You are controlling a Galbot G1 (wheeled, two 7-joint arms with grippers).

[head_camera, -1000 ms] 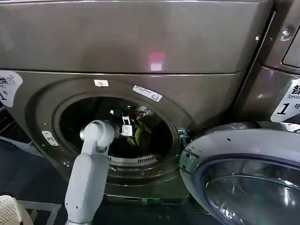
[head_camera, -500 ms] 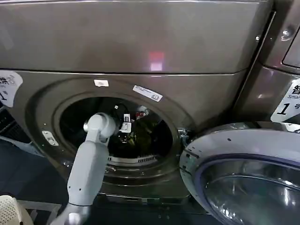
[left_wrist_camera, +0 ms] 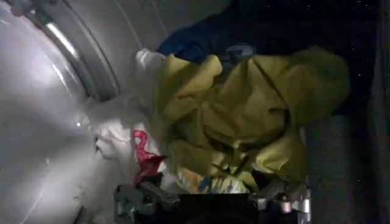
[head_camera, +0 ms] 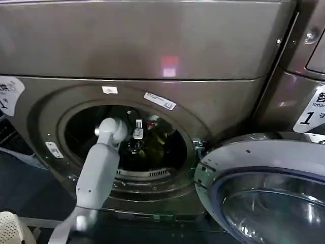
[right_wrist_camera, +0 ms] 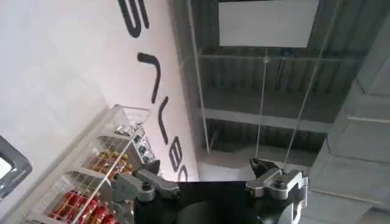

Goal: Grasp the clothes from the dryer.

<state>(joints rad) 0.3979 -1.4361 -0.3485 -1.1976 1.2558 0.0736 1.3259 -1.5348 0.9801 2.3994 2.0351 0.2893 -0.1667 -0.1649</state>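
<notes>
While 1 s ago it sat higher, left gripper (head_camera: 138,133) now deeper inside dryer (head_camera: 152,46), jaws wide around clothes (left_wrist_camera: 237,115); right gripper (right_wrist_camera: 213,185) wide, empty.

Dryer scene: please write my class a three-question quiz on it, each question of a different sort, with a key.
1. True or false: the left gripper is inside the dryer, right by the clothes.
2. Multiple choice: what colour is the biggest garment in the heap? A. yellow-green B. orange C. pink
3. Short answer: where does the right gripper point?

Key
1. True. The left arm reaches through the round opening, and its open fingers sit at the edge of the heap.
2. A. White and red fabric lie beside it, dark fabric behind.
3. Away from the dryer, up toward a ceiling and a wall with wire shelves; its fingers are apart and hold nothing.
</notes>
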